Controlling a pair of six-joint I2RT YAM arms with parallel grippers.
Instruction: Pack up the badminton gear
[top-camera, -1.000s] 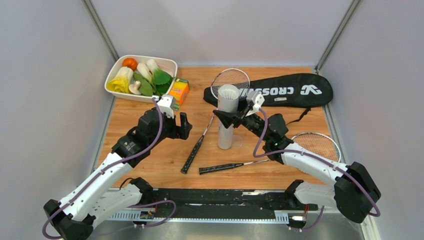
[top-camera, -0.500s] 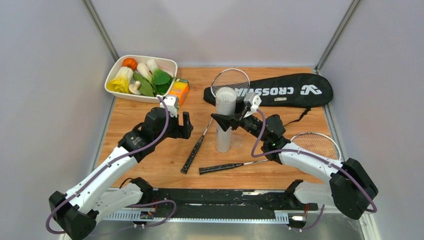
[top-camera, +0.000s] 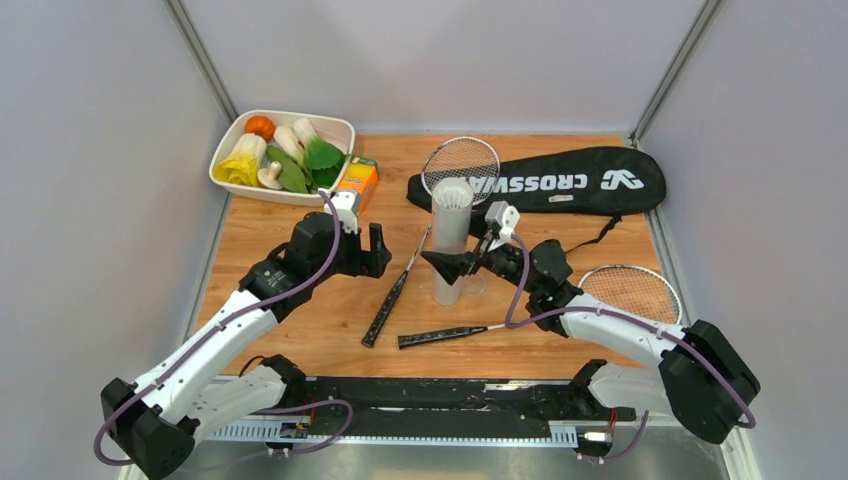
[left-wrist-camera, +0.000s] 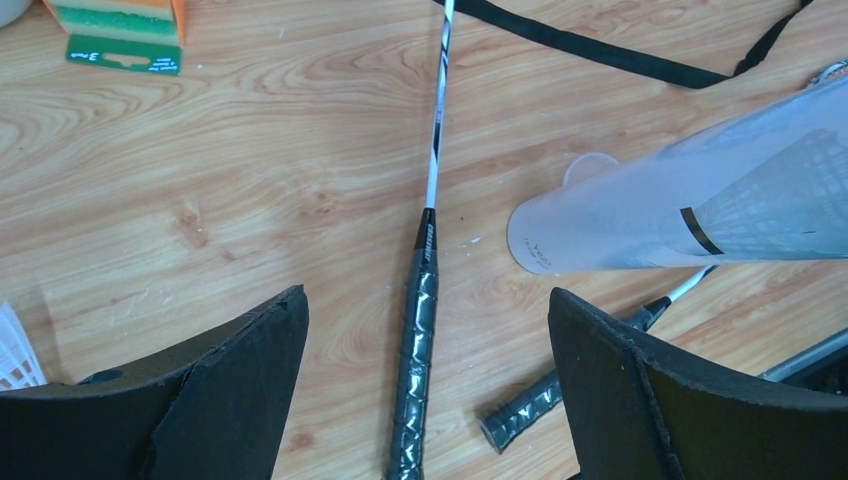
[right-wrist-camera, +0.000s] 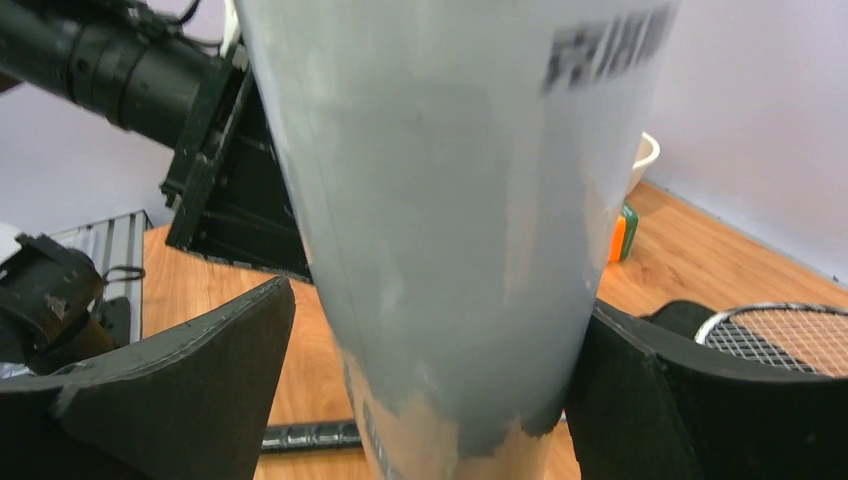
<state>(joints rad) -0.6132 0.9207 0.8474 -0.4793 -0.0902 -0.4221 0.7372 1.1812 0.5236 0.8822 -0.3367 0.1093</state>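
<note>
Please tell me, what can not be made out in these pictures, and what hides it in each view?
1. Shuttlecock: left wrist view, cut off by the left edge; only some white feathers show.
2. Print on the tube: right wrist view, blurred because the tube is very close.

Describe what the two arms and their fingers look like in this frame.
Both the left arm and right arm have white link shells joined by bulky black joints. A purple cable runs in loops along each one. A small white camera block sits at each wrist. The fingers are black, broad and wedge-shaped. No markings are readable.
</note>
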